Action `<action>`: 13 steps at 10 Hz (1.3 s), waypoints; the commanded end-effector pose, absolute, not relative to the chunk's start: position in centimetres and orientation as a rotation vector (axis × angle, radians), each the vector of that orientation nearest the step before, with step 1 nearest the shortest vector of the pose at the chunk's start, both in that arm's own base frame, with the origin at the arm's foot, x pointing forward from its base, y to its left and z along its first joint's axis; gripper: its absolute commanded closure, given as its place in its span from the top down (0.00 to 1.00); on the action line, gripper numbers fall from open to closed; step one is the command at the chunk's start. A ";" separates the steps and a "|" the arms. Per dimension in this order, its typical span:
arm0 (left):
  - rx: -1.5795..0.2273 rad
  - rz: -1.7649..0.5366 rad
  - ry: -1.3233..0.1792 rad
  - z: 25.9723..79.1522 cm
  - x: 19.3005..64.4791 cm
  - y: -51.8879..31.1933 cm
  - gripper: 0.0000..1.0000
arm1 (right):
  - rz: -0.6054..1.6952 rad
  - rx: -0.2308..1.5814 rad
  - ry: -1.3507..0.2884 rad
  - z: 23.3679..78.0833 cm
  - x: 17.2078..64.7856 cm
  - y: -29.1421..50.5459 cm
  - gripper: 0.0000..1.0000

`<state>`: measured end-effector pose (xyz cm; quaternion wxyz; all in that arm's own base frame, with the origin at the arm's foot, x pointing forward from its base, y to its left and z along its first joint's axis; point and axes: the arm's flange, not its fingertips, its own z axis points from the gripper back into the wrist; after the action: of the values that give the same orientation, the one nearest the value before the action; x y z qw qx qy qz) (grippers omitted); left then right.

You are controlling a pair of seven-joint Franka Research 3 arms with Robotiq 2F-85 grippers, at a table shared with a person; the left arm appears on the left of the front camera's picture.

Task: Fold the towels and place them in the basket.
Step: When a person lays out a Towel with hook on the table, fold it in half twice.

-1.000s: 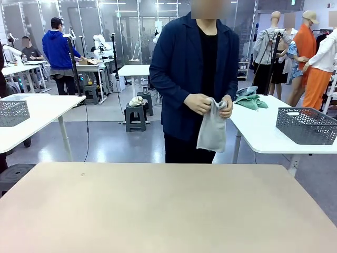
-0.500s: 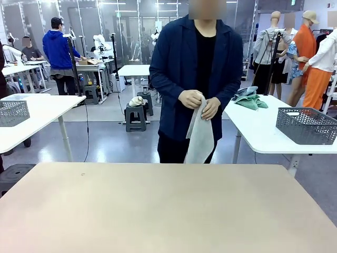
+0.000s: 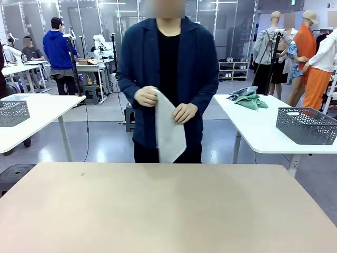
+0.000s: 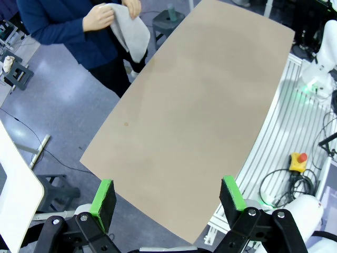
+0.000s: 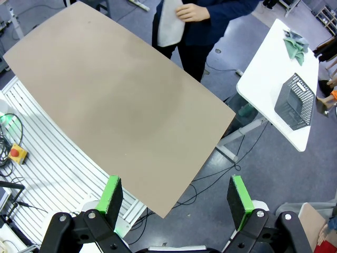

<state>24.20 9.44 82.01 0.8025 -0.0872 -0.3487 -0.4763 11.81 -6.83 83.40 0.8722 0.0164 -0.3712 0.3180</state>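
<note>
Front view: a person stands at the far edge of the tan table [image 3: 168, 211], holding a pale towel [image 3: 169, 132] that hangs lengthwise in front of them. One hand [image 3: 146, 96] grips its top edge and the other hand [image 3: 184, 112] pinches it lower down on the right. The towel is in the air, not yet on the table. On a white side table at the far right sits a dark mesh basket [image 3: 305, 125] with a slot handle in its rim, which I take to be the one for the towels.

Left wrist view: the left gripper [image 4: 167, 195] hangs above the near edge of the table with its green-padded fingers spread wide and nothing between them.

Right wrist view: the right gripper [image 5: 176, 195] also has its fingers fully released and empty, high over the near right corner of the table.

The step in hand looks like the handover or laying-out of the towel. To do it well, both arms should wait until the cloth lies flat and the hands are clear. Then each should pinch one corner of the same edge, low to the table, so the terry does not bunch, and carry that edge evenly over to the opposite one.

No brand, label or writing can be read in any view
</note>
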 end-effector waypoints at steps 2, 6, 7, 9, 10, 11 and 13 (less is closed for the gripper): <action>-0.193 -1.029 -0.751 82.0 24.2 9.4 1.00 | 0.665 0.032 -0.787 83.6 11.2 -7.0 1.00; -0.193 -1.029 -0.751 82.0 24.2 9.4 1.00 | 0.665 0.032 -0.787 83.6 11.2 -7.0 1.00; -0.193 -1.029 -0.751 82.0 24.2 9.4 1.00 | 0.665 0.032 -0.787 83.6 11.2 -7.0 1.00; -0.193 -1.029 -0.751 82.0 24.2 9.4 1.00 | 0.665 0.032 -0.787 83.6 11.2 -7.0 1.00; -0.193 -1.029 -0.751 82.0 24.2 9.4 1.00 | 0.665 0.032 -0.787 83.6 11.2 -7.0 1.00; -0.193 -1.029 -0.751 82.0 24.2 9.4 1.00 | 0.665 0.032 -0.787 83.6 11.2 -7.0 1.00; -0.193 -1.029 -0.751 82.0 24.2 9.4 1.00 | 0.665 0.032 -0.787 83.6 11.2 -7.0 1.00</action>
<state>24.20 9.44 82.01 0.8025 -0.0872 -0.3487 -0.4763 11.81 -6.83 83.40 0.8722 0.0164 -0.3712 0.3180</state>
